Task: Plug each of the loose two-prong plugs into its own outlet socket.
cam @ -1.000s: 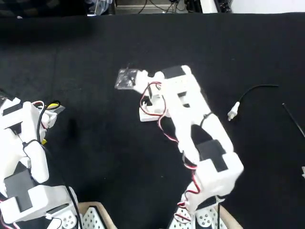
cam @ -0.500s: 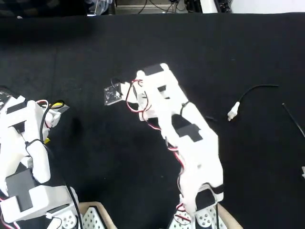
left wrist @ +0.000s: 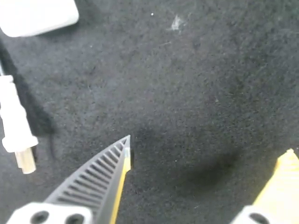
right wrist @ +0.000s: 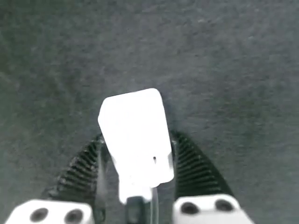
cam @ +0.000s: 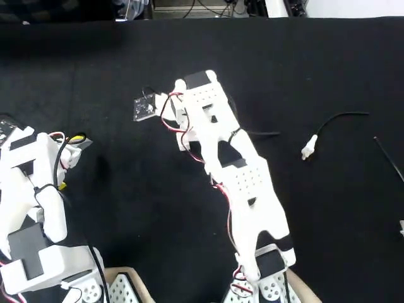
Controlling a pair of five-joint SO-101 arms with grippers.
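Right gripper (right wrist: 138,140): pinching a white block (right wrist: 133,133) between its two ribbed fingers. A thin lead leaves the block's rear end toward the wrist.
Right arm (cam: 221,158): stretches from the table's (cam: 328,69) near edge to a spot left of the table's middle, where the block is carried.
Left gripper (left wrist: 209,147): fingers spread wide with nothing between them, low over the table's black cloth at its left side.
White plug (left wrist: 16,135): lies on the table just beside the left gripper's ribbed finger, with a tan tip at its end.
Rounded white casing (left wrist: 37,16): on the table just beyond the white plug.
Corded plug (cam: 308,148): on the table's right half, well apart from both grippers. Its black cord (cam: 341,117) curves toward the table's right edge.
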